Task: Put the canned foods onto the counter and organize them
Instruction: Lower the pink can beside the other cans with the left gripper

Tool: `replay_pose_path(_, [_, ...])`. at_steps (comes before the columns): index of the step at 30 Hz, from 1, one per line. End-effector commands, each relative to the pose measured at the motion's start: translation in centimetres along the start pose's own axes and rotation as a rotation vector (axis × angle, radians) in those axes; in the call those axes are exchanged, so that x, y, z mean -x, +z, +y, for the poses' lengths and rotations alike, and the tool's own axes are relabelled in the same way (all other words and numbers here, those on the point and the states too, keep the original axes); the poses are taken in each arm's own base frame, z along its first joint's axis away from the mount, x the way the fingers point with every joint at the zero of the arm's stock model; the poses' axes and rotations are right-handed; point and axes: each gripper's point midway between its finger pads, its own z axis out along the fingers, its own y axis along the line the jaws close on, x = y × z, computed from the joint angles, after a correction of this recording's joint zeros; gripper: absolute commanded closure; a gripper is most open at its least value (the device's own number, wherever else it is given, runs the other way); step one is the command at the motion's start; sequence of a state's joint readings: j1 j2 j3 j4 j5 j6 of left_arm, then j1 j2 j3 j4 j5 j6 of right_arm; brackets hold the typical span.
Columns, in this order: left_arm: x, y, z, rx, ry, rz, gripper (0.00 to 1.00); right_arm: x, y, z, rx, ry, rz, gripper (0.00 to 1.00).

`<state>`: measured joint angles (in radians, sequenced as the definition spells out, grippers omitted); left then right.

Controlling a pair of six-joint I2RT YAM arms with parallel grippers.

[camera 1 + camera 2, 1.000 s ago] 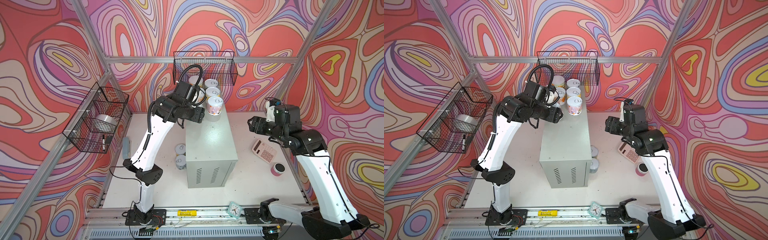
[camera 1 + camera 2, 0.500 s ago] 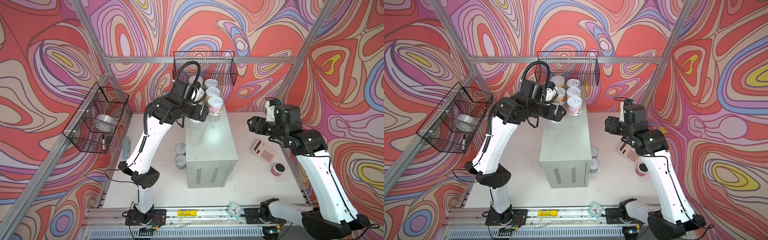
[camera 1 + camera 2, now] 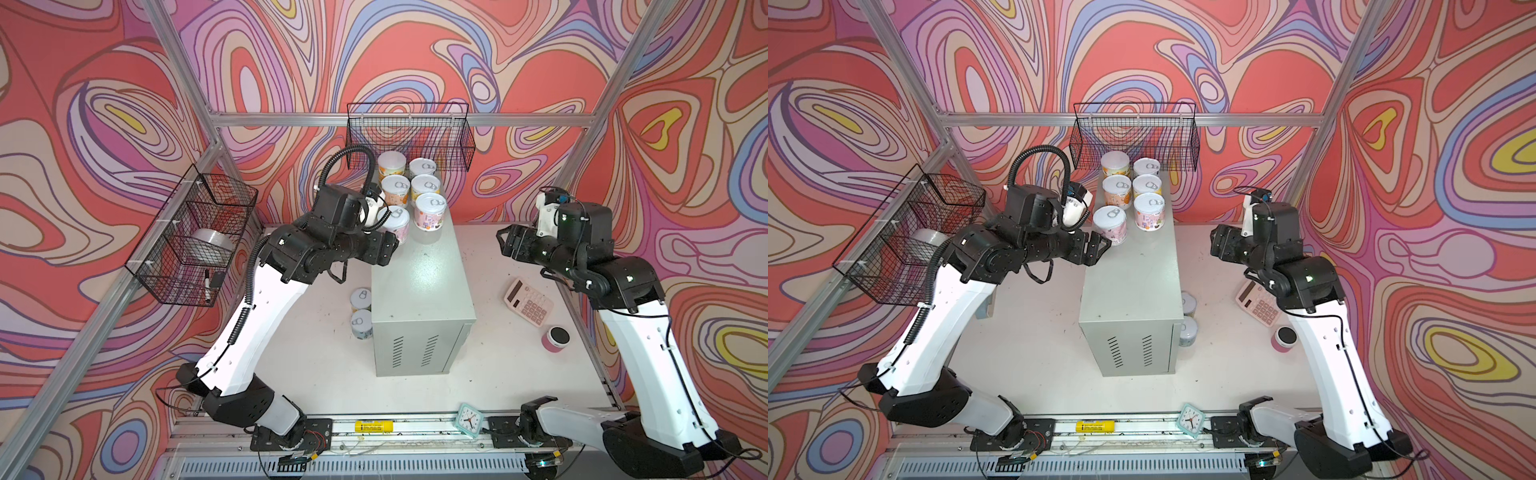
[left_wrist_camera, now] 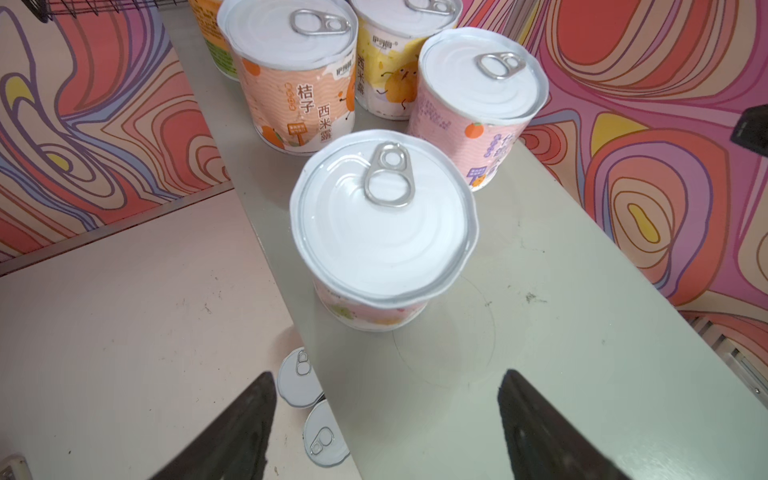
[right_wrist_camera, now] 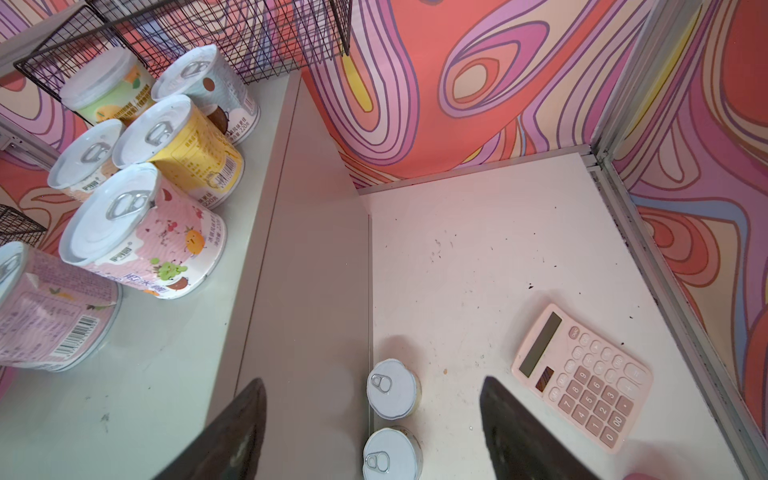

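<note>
Six cans: upright at the far end of the counter, two rows of three, close together.
Front can: pink label, pull-tab lid, left row, standing free.
Left gripper: over the counter's left edge, just short of the front can; fingers apart, nothing between them.
Floor cans: two on the table, just beside the counter's left side.
Right-side cans: two on the table against the counter's right side.
Right gripper: in the air right of the counter, above those two; fingers apart, empty.
Calculator: flat on the table, right.
</note>
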<state>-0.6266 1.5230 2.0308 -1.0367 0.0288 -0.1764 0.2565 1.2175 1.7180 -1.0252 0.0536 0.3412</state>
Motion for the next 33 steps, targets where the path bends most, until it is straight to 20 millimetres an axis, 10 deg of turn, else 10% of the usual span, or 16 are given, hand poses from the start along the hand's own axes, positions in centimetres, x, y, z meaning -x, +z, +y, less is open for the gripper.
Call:
replay_pose_path(1, [1.4,1.2,0.0,-0.013,-0.02,-0.067,0.24,0.8,-0.4,0.5,0.022,-0.01,-0.026,0.17])
replay_pose_path(33, [3.1,7.1,1.6,0.02,-0.057,-0.071,0.41,-0.3,1.0,0.6,0.047,0.001,-0.006,0.17])
